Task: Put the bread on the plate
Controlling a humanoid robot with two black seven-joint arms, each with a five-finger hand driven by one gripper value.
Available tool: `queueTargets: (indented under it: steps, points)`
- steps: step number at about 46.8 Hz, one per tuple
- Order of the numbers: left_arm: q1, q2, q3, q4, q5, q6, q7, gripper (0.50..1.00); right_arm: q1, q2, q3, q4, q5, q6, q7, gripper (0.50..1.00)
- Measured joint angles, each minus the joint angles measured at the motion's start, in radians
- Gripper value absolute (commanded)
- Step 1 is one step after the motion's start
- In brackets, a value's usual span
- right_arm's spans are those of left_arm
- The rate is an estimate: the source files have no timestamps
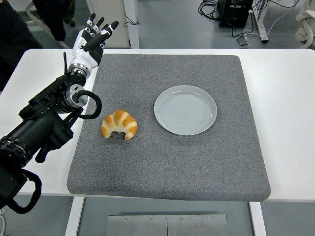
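Note:
A golden croissant [119, 124] lies on the grey mat [172, 157], left of centre. An empty pale grey plate [185, 109] sits on the mat to the croissant's right, apart from it. My left hand [93, 39] is raised over the mat's far left corner, well beyond the croissant, with its fingers spread and nothing in it. The black left arm [44, 123] runs in from the lower left edge. The right arm is out of view.
The mat covers most of the white table [285, 98]. Table legs and cables [236, 14] show on the floor beyond the far edge. A dark-clothed person [15, 34] is at the top left.

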Motion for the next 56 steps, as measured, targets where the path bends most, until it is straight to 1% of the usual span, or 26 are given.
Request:
queueTargets:
  steps: [15,19,25,32,36,41,45,48,51,56]
  points:
    - [-0.010,0.025,0.004,-0.007,0.039,0.001,0.001,0.971,0.000,0.000,0.000,0.000,0.000,0.000,0.000,1.000]
    - [-0.018,0.045,0.021,-0.023,0.044,0.006,0.003,0.969,0.000,0.000,0.000,0.000,0.000,0.000,0.000,1.000]
    - [-0.038,0.090,0.105,-0.056,0.047,0.017,0.006,0.969,0.000,0.000,0.000,0.000,0.000,0.000,0.000,1.000]
    - [-0.057,0.116,0.144,-0.066,0.049,0.028,0.011,0.969,0.000,0.000,0.000,0.000,0.000,0.000,0.000,1.000]
    - [-0.072,0.139,0.185,-0.089,0.057,0.032,0.014,0.968,0.000,0.000,0.000,0.000,0.000,-0.001,0.000,1.000]
    - [-0.099,0.182,0.247,-0.111,0.061,0.048,0.014,0.966,0.000,0.000,0.000,0.000,0.000,0.000,0.000,1.000]
    - [-0.132,0.211,0.309,-0.128,0.062,0.050,0.014,0.965,0.000,0.000,0.000,0.000,0.000,0.000,0.000,1.000]
    - [-0.157,0.247,0.360,-0.154,0.071,0.051,0.014,0.963,0.000,0.000,0.000,0.000,0.000,0.000,0.000,1.000]
    - [-0.178,0.281,0.404,-0.183,0.094,0.051,0.014,0.963,0.000,0.000,0.000,0.000,0.000,0.000,0.000,1.000]
    - [-0.206,0.314,0.446,-0.201,0.165,0.051,0.014,0.963,0.000,0.000,0.000,0.000,0.000,0.000,0.000,1.000]
